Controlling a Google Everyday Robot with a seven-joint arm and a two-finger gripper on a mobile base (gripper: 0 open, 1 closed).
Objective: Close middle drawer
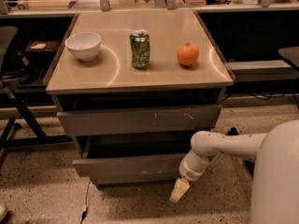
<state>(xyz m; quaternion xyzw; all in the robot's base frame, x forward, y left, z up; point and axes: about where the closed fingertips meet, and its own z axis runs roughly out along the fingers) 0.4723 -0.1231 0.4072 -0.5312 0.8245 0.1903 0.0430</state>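
Mid drawer (128, 168) sticks out part-way toward the near side, under the scratched top drawer (140, 120), dark tray partly showing, so not yet shut. Gripper (180, 191) hangs low by the right end of the drawer front, pointing at the floor, prob. set there so the wrist can shove the front back w/o a grasp. Fingers (177, 194) are still wide open, holding nothing. Drawer front sits just left & above them, contact unclear. Bowl (83, 45), can (139, 49) & orange (188, 54) sit on desk (163, 73), far from the arm
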